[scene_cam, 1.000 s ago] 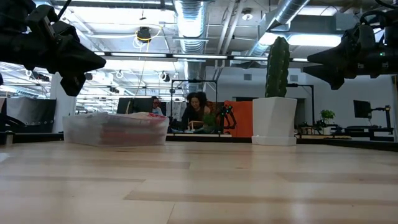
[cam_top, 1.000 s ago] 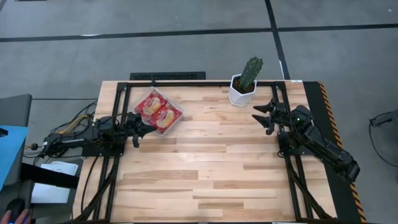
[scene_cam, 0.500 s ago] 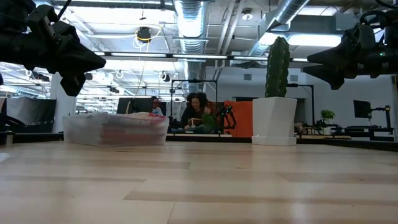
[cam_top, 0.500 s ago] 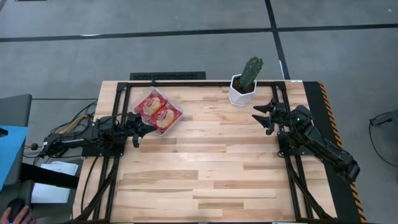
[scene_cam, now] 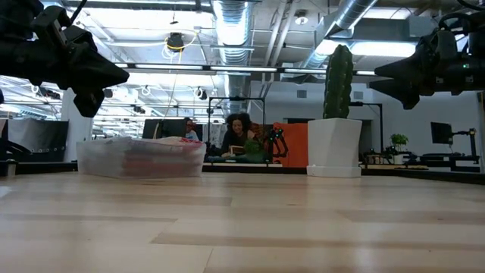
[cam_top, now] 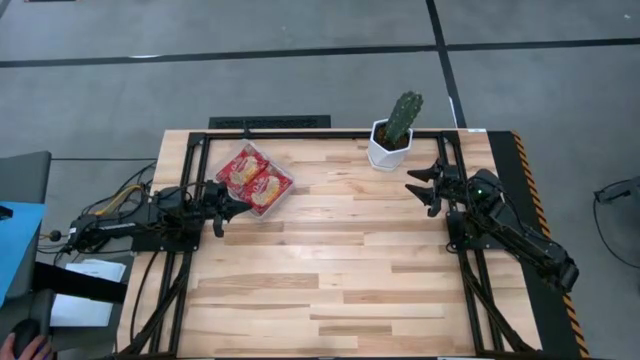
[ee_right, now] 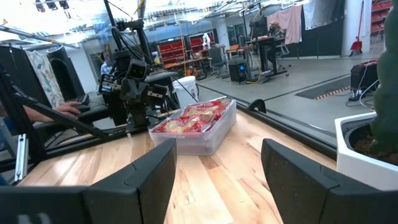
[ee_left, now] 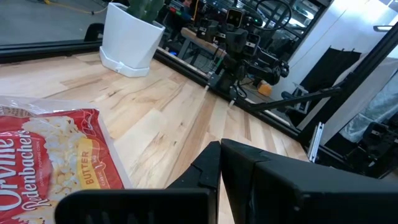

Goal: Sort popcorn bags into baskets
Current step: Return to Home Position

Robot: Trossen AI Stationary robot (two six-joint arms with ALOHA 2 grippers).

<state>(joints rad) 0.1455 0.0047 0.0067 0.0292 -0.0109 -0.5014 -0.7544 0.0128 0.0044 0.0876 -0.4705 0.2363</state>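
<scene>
High view: pale wood table (cam_top: 330, 290), left hand (cam_top: 238, 206) pressed together, right hand (cam_top: 412, 184) spread, grey floor (cam_top: 300, 90) around.

Wide open across the middle and the whole near half of the table (cam_top: 330, 290). Blocked toward the far-left corner by the clear tray (cam_top: 291, 185) heaped with popcorn bags (cam_top: 253, 178). Blocked at the far edge, right of centre, by the cactus pot (cam_top: 385, 152). Passable along the far edge between tray and pot. Crowded by the left edge, just beside the tray, by the left gripper (cam_top: 240, 207), fingers together. Narrowed by the right edge, near the pot, by the right gripper (cam_top: 415, 183), fingers spread, raised off the wood.
</scene>
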